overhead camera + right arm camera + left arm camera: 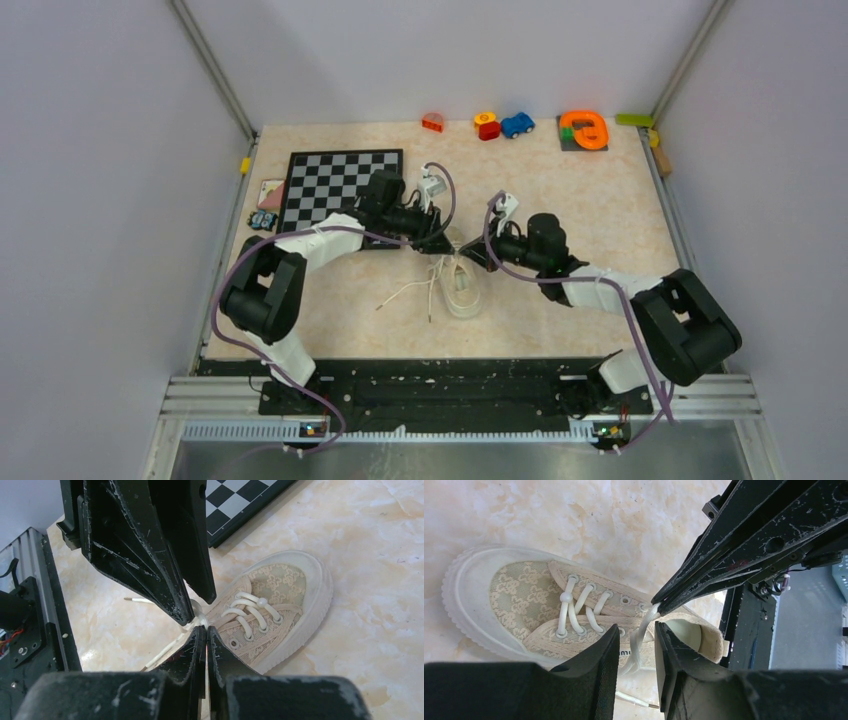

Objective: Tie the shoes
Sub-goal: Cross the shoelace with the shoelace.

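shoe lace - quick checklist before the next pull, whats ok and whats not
1. right gripper shut on the lace: ok, its tips pinch it.
2. left gripper gripping the same lace: not ok, the lace runs between its jaws but they stand open.
3. shoe sole-down on the table: ok.
4. knot or bow formed: not ok, the loose ends lie on the table.
5. lace taut between the two grippers: not ok, it hangs slack.
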Tool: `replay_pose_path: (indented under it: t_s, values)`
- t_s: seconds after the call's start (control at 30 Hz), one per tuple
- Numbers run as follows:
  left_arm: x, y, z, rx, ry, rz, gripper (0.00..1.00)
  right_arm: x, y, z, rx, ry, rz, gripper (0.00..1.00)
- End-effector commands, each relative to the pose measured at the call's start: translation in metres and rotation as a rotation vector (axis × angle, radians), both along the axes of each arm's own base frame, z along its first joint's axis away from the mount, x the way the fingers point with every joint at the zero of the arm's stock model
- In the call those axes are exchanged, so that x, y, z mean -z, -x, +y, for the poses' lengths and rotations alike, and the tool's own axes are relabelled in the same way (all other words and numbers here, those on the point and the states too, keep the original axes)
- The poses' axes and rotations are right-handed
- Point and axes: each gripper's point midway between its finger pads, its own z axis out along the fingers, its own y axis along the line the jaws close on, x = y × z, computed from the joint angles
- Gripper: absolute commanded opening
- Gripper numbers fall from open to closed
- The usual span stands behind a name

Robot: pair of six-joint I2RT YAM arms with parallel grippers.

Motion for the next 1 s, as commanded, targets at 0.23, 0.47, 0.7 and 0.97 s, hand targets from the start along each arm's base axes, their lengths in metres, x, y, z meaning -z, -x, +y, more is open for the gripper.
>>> replay_pose_path:
  t_s: [0.23, 0.47, 0.7, 0.97]
  values:
    - [-0.007, -0.008, -0.012, 0.034, 0.012, -0.051, 0.4, -0.041, -0.014, 0.004, -0.009, -0.102, -0.115, 0.0]
    - [-0.005, -0.008, -0.012, 0.037, -0.005, -0.052, 0.21, -0.038, -0.019, -0.001, 0.02, -0.094, -0.102, 0.0]
    - [-0.006, -0.01, -0.011, 0.013, -0.023, -0.023, 0.0, -0.037, -0.017, -0.004, 0.016, -0.085, -0.085, 0.23]
    - [-0.012, -0.009, -0.008, -0.029, -0.037, 0.013, 0.0, -0.037, 0.024, -0.024, 0.148, 0.033, -0.019, 0.33]
